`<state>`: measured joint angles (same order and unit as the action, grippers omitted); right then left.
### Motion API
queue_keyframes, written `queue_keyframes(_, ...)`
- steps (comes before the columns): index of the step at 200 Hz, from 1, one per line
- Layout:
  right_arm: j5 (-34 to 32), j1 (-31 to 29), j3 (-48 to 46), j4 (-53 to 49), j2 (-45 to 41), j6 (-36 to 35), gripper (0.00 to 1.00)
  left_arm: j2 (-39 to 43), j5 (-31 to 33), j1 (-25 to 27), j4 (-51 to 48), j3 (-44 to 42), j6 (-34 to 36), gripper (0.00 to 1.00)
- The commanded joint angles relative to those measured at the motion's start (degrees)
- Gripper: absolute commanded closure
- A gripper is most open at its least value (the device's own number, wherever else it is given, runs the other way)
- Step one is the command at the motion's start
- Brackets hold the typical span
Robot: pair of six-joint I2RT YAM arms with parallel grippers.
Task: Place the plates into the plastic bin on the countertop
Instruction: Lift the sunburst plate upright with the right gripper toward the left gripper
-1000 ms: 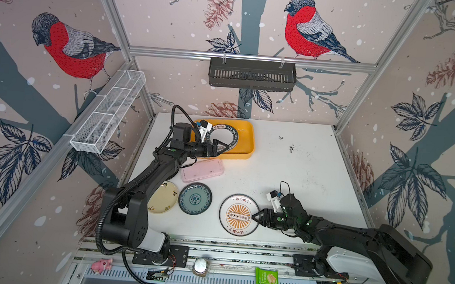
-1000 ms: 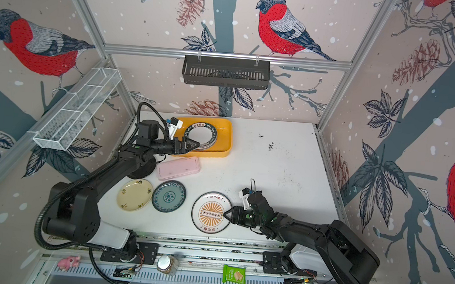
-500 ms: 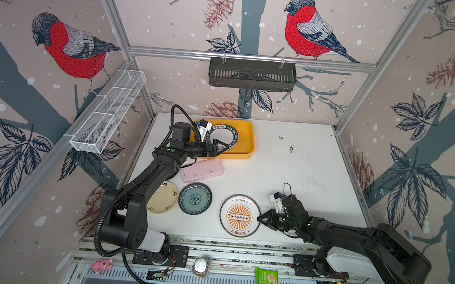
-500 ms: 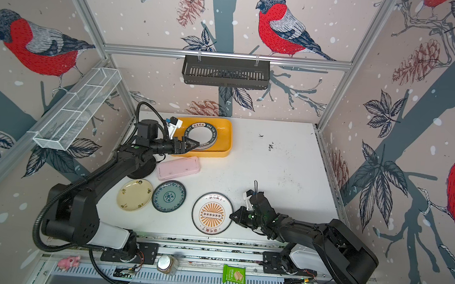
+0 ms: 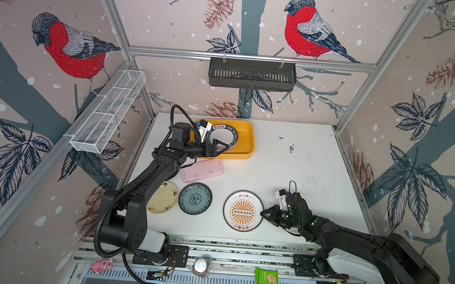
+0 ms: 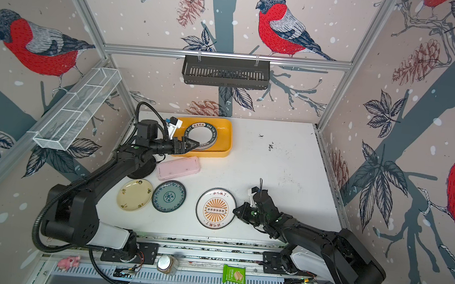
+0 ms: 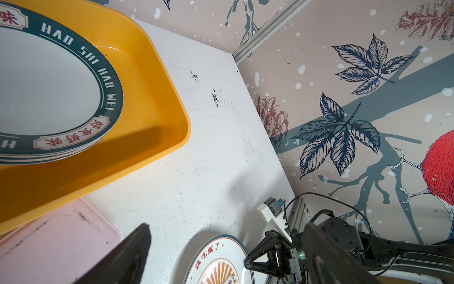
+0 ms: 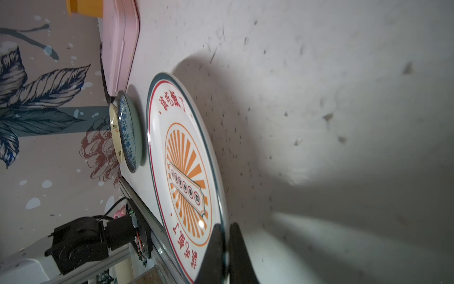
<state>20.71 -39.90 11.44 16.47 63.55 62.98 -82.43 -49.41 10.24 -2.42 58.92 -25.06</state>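
Crosswise lies plastic bin (image 5: 246, 142), sunburst plate (image 5: 243, 211) face-up

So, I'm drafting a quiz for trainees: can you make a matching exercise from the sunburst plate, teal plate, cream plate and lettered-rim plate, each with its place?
Things:
1. sunburst plate
2. teal plate
3. cream plate
4. lettered-rim plate

Places:
A. inside the yellow bin
B. left end of the front row of three
C. rim pinched by the right gripper
D. middle of the front row

Pairs: 1-C; 2-D; 3-B; 4-A
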Motion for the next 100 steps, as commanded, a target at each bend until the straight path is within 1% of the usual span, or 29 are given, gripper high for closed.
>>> queue_keyframes(1,-4.38,1.32,0.85,-0.07,-2.03,2.11,0.99,0.08,-0.54,-0.06,1.72,-0.03,0.36,0.04)
queue_keyframes(32,-7.15,3.71,2.60,1.86,-4.70,2.65,0.99,-0.14,-0.66,-0.04,1.43,0.06,0.34,0.04)
queue_keyframes(47,-8.01,4.57,5.41,-0.56,-5.46,0.41,0.99,-0.32,-1.00,-0.05,1.49,0.04,0.23,0.04)
queue_keyframes(71,-12.12,4.66,10.37,-4.74,-6.61,-2.76,0.99,-0.92,-0.68,-0.05,1.49,0.04,0.11,0.04)
queue_keyframes(82,-13.50,4.84,11.20,-4.06,-7.26,-2.90,0.99,-1.38,-0.96,-0.04,1.64,-0.03,-0.16,0.04)
queue_keyframes(100,-15.02,5.13,11.34,0.00,-7.69,-2.59,0.99,-2.19,-1.86,-0.10,1.93,-0.03,-0.50,0.05)
